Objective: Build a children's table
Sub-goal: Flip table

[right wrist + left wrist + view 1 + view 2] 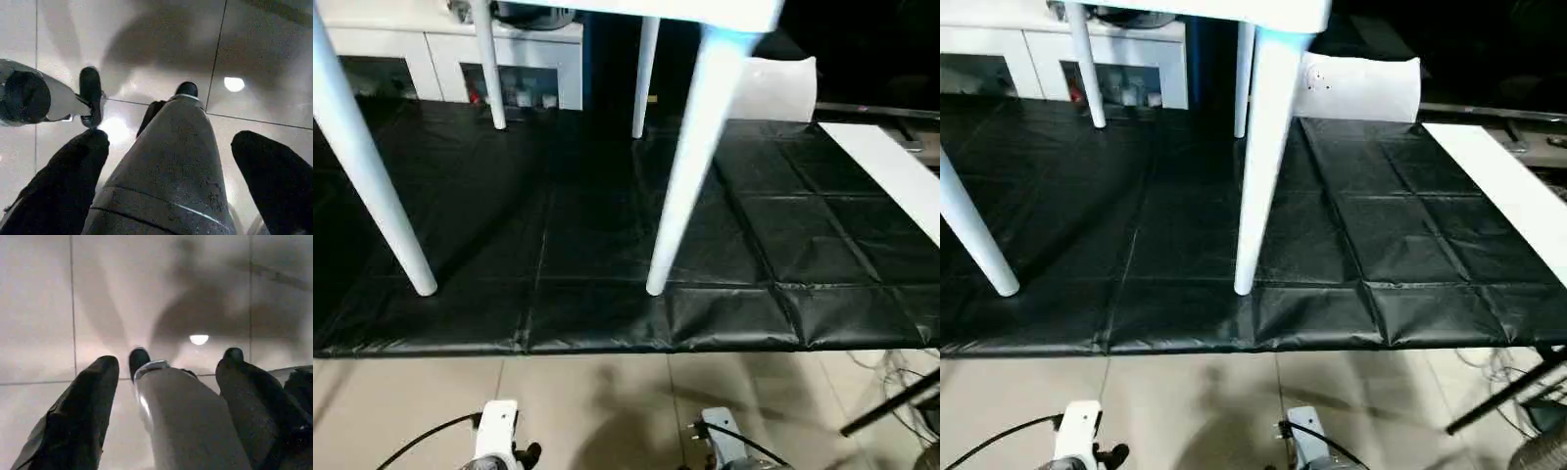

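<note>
The table (705, 10) stands upright on the black mat (607, 245), all four legs down: near-left leg (372, 186), near-right leg (690, 166), two far legs (487, 69) and (644, 78) by the white cabinet (450, 59). Tabletop edge just shows at the top of the head views. Looks built, i.e. task prob. done or v. close to it.

Both arms hang low w/ grippers pointing at the tiled floor (39, 308). Left gripper (164, 382): fingers (83, 411) spread wide, nothing gripped; the grey shape rising between them looks like part of the robot's own body, not a table part. Right gripper (168, 161): fingers (63, 186) wider still, also empty, same sort of grey limb between them.

What could go wrong, as I see it:
- Can't see from here whether the legs are seated fully in their sockets. If one is only half in, a nudge could make the table lean or drop a leg.
- Near legs stand close to the mat's front edge (558, 348); if the robot steps fwd or swings an arm up, it could clip one and skid the table on the slick sheet.
- Cables (421, 441) trail by the wrists; could snag on a lift.
- White board (891, 176) lies right of the table, close enough to get bumped.
</note>
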